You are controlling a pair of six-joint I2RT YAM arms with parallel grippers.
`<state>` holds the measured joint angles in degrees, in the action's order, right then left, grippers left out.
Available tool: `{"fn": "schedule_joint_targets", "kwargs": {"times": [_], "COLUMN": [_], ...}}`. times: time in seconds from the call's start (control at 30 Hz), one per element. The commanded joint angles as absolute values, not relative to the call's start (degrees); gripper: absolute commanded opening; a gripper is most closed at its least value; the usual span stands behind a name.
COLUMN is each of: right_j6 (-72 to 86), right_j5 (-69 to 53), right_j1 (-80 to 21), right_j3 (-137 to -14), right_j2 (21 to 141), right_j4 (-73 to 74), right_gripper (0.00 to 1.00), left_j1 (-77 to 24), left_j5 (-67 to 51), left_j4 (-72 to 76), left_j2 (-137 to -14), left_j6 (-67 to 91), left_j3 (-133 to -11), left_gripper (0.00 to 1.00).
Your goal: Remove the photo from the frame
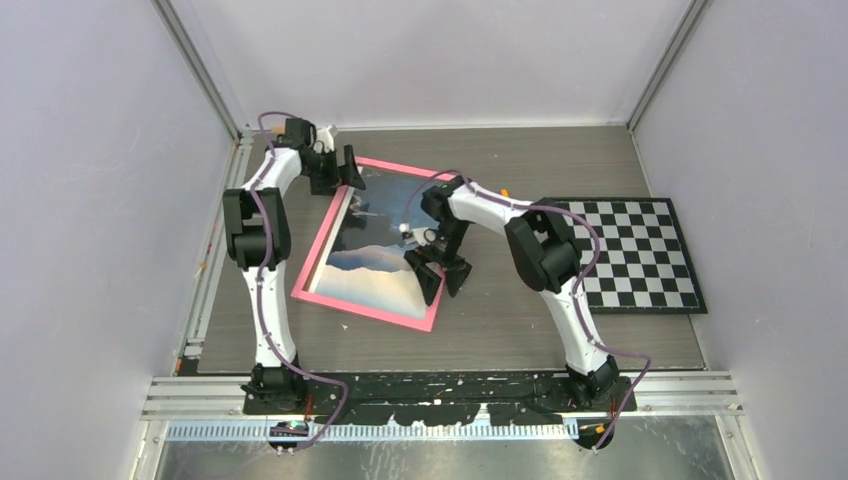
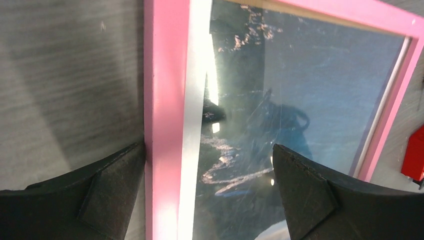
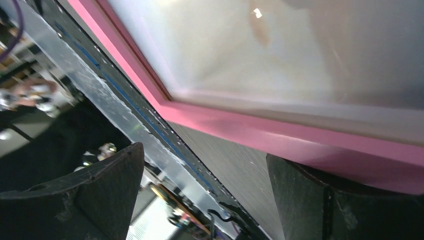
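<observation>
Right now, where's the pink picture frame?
In the top view, the frame sits left of centre on the table, with the checkerboard off to its right.

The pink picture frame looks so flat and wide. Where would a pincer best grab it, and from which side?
Probably on its thin pink border, coming down from above at the long left edge. The frame lies face up and is too broad to span, but the narrow border fits between two fingers: the open left pincer straddles it, one finger outside, one over the glass.
</observation>
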<state>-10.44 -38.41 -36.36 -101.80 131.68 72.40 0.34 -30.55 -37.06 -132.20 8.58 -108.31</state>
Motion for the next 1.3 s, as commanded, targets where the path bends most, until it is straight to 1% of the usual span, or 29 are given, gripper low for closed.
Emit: {"fn": "schedule_joint_targets", "kwargs": {"times": [0.0,0.1,0.2,0.3,0.4,0.53,0.67,0.8,0.93,1.03,1.27], "right_j6": [-18.5,-20.2,-20.9,-21.2,-20.4,-11.3,-2.9,-0.1,1.8,3.7,4.9], "right_j5": [-35.7,-34.0,-33.9,-34.4,-34.5,-31.5,-28.1,-23.1,-17.3,-15.8,-16.7], "right_j1": [-40.1,-39.3,-35.9,-31.3,-27.1,-23.4,-21.3,-20.6,-20.5,-20.2,-20.2], "right_j3": [-103.4,-103.5,-103.5,-106.3,-113.0,-122.1,-130.5,-136.8,-137.6,-139.1,-140.5], "right_j2": [131.8,129.7,126.9,124.5,124.4,127.1,132.2,137.6,140.4,143.2,149.8], "right_j4": [68.3,70.8,72.8,74.7,75.4,65.7,54.7,46.5,36.6,31.4,24.8], "right_gripper": [0.97,0.98,0.98,0.98,0.98,0.99,1.0,1.0,1.0,1.0,1.0], "left_j1": [-1.1,1.1,4.2,7.4,9.7,10.2,10.9,11.2,11.2,11.2,11.3], "left_j5": [-29.5,-27.4,-26.3,-26.3,-27.4,-28.3,-27.1,-25.4,-24.2,-23.2,-20.3], "left_j4": [-40.2,-40.2,-38.2,-35.9,-35.2,-36.1,-31.3,-27.7,-31.6,-33.8,-39.5], "left_j2": [-136.9,-135.8,-131.4,-124.8,-116.8,-105.7,-93.3,-80.3,-72.1,-67.4,-65.4], "left_j6": [7.1,8.4,11.6,16.1,20.7,25.8,33.6,36.2,36.6,38.1,37.5], "left_j3": [-112.5,-116.5,-116.2,-111.6,-103.3,-89.1,-72.0,-59.0,-51.1,-46.1,-38.5], "left_gripper": [1.0,1.0,1.0,1.0,1.0,1.0,1.0,1.0,1.0,1.0,1.0]}}
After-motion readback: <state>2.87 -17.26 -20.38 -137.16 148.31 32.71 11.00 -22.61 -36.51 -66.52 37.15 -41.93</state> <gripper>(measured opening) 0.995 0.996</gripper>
